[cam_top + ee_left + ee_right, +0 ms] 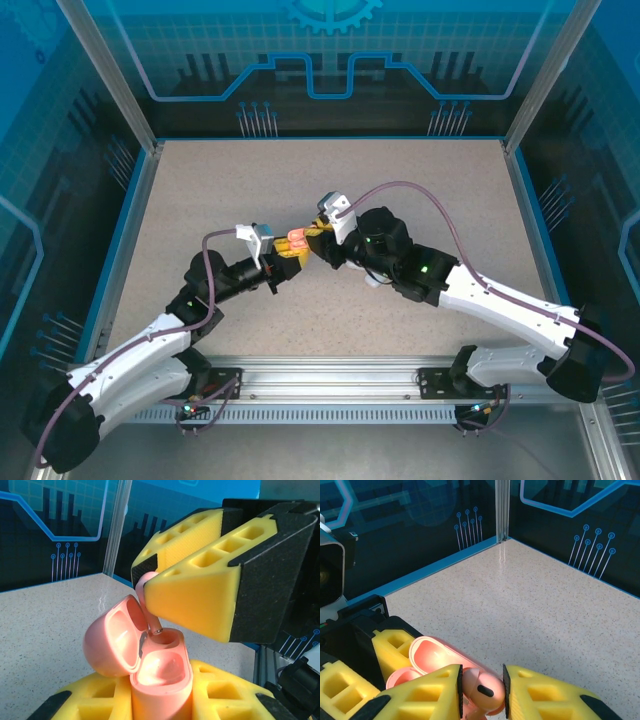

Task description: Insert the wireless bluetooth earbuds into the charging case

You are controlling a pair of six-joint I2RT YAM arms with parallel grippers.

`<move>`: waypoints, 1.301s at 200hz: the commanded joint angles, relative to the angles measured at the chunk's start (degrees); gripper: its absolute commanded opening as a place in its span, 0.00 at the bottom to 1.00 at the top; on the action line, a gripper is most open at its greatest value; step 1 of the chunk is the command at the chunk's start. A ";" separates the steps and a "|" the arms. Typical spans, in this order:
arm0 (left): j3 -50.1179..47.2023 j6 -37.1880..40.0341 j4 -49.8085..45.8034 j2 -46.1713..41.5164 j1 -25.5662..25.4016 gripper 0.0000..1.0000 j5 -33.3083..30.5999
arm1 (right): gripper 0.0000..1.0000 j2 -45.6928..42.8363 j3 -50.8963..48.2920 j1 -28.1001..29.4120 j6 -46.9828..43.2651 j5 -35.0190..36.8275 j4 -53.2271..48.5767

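Above a speckled beige tabletop (400,190), the left yellow-padded gripper (283,260) is clamping an open salmon-pink pebble-shaped plastic charging case (161,672) while the right gripper (481,689) is pinching a salmon-red stemmed plastic earbud (146,604) at its socket, where any tilt risks jamming.

A speckled beige counter (420,190) lies at the middle of the enclosure, matte and finely flecked; a thin blue strip (330,138) edges it on the far side and along both flanks; see-through blue panels (40,200) rise all round, dark behind; the back wall (200,60) carries a pale blue angular outline, a gear emblem (330,10) at its top, and clusters of small pin-headed lines; grey metal posts (108,75) stand at the far corners; a ribbed aluminium rail (330,385) runs along the near edge; the light is even, with a soft glare on the counter below one corner post (501,510).
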 commanded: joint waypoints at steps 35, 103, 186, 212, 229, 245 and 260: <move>0.74 -0.15 2.06 -1.03 -0.54 0.00 0.18 | 0.27 -0.50 1.13 0.82 -1.00 0.52 -2.41; 0.71 0.28 1.67 -0.93 -0.54 0.00 0.00 | 0.31 -0.72 0.86 0.83 -0.57 -1.94 -3.00; 0.21 1.13 2.44 -0.54 -0.49 0.00 0.01 | 0.64 -4.33 5.47 -1.00 5.89 -4.00 -6.39; 0.04 1.33 2.80 -0.59 -0.55 0.00 0.09 | 0.72 -5.99 7.05 -2.22 7.19 -3.39 -8.37; -0.15 1.55 2.93 -0.77 -0.51 0.00 0.17 | 0.87 -7.20 6.85 -2.92 6.64 -2.99 -9.14; -0.31 1.90 2.91 -1.37 -0.50 0.00 0.14 | 1.00 -8.11 6.06 -4.00 6.71 -1.53 -10.30; -0.54 2.49 2.81 -2.27 -0.51 0.00 -0.06 | 1.00 -8.10 5.65 -6.15 8.11 -1.79 -12.53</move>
